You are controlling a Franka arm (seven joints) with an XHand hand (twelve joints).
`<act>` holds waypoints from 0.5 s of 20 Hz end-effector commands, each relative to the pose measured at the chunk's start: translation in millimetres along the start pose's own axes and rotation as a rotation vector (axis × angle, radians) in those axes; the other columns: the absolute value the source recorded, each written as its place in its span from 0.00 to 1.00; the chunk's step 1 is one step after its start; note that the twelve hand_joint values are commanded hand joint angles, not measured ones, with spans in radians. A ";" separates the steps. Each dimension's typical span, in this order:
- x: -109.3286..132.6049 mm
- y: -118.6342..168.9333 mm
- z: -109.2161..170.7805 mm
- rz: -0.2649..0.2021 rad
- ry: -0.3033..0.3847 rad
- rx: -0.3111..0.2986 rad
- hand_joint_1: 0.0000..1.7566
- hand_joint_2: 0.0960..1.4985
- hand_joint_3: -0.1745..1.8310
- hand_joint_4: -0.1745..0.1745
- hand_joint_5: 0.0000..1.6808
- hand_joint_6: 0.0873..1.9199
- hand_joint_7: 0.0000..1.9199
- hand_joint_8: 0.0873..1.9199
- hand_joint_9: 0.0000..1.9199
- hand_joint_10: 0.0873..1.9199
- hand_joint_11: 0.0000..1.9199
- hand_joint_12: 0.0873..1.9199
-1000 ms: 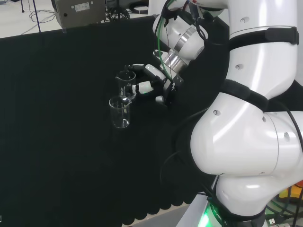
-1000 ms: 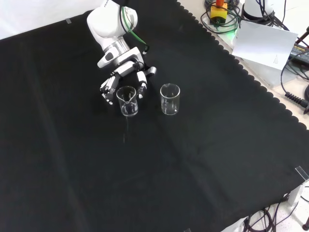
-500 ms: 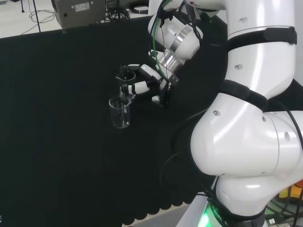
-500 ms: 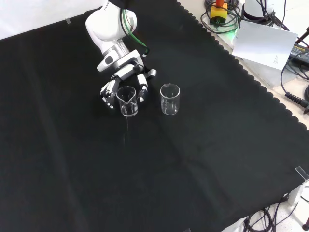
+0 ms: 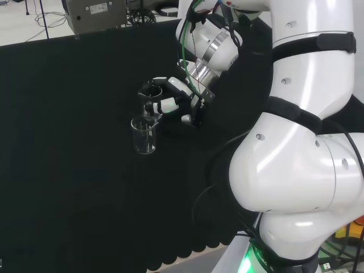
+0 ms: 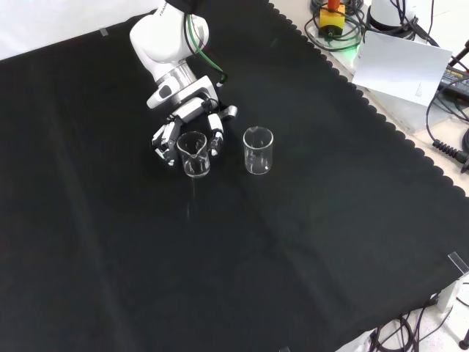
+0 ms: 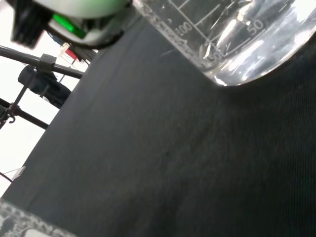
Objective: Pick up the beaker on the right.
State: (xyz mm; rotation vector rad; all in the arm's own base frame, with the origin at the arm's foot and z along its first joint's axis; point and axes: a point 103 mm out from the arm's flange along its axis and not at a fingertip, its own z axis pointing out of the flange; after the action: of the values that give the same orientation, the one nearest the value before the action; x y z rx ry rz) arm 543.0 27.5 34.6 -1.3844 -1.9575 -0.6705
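Two clear glass beakers stand on the black cloth. The hand comes in from above in the front view, its fingers and thumb curled round the sides of the left beaker, which stands on the cloth. In the head view this same beaker is the farther one, with the hand reaching it from the right. The wrist view has this beaker's marked wall and base very close. The other beaker stands apart to the right in the front view; it is the nearer beaker in the head view.
Black cloth spreads wide on all sides of the beakers. Off its scalloped edge at the front view's upper right lie a white sheet and cables. The arm's big white links stand at the head view's right.
The hand has slid forward round the left beaker of the front view, and its fingers have drawn in at the beaker's sides. Both beakers stand where they were.
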 end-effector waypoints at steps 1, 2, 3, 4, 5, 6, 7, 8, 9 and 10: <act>1.2 6.6 6.9 0.032 -0.010 -0.002 0.56 0.34 0.40 0.32 0.41 0.49 0.28 0.37 0.37 0.27 0.13 0.70; 1.0 7.0 7.9 0.036 -0.014 -0.001 0.56 0.34 0.40 0.32 0.42 0.50 0.29 0.37 0.38 0.27 0.13 0.70; 0.6 7.1 8.5 0.039 -0.015 -0.002 0.57 0.34 0.40 0.32 0.44 0.51 0.29 0.37 0.38 0.27 0.14 0.69; 0.6 7.3 9.3 0.040 -0.012 -0.003 0.58 0.35 0.41 0.32 0.45 0.52 0.30 0.37 0.39 0.27 0.15 0.69; 1.0 7.6 9.7 0.041 -0.013 -0.005 0.59 0.35 0.41 0.32 0.46 0.52 0.30 0.37 0.39 0.27 0.16 0.69; 2.0 8.2 9.9 0.042 -0.018 -0.008 0.59 0.35 0.41 0.32 0.47 0.52 0.31 0.37 0.40 0.27 0.16 0.69; 3.1 8.4 9.2 0.045 -0.031 -0.014 0.60 0.35 0.41 0.32 0.48 0.52 0.32 0.37 0.40 0.27 0.17 0.68; 4.8 9.2 8.4 0.051 -0.049 -0.026 0.61 0.42 0.38 0.41 0.53 0.51 0.34 0.37 0.42 0.27 0.18 0.68; 6.2 9.0 6.5 0.054 -0.064 -0.047 0.62 0.47 0.35 0.43 0.58 0.49 0.37 0.38 0.44 0.27 0.21 0.67; 8.9 8.9 4.4 0.058 -0.088 -0.074 0.64 0.50 0.33 0.37 0.61 0.48 0.41 0.38 0.48 0.27 0.25 0.65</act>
State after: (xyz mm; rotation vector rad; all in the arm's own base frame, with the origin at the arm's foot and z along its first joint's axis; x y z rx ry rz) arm 548.2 37.7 30.2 -1.4431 -1.9400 -0.6484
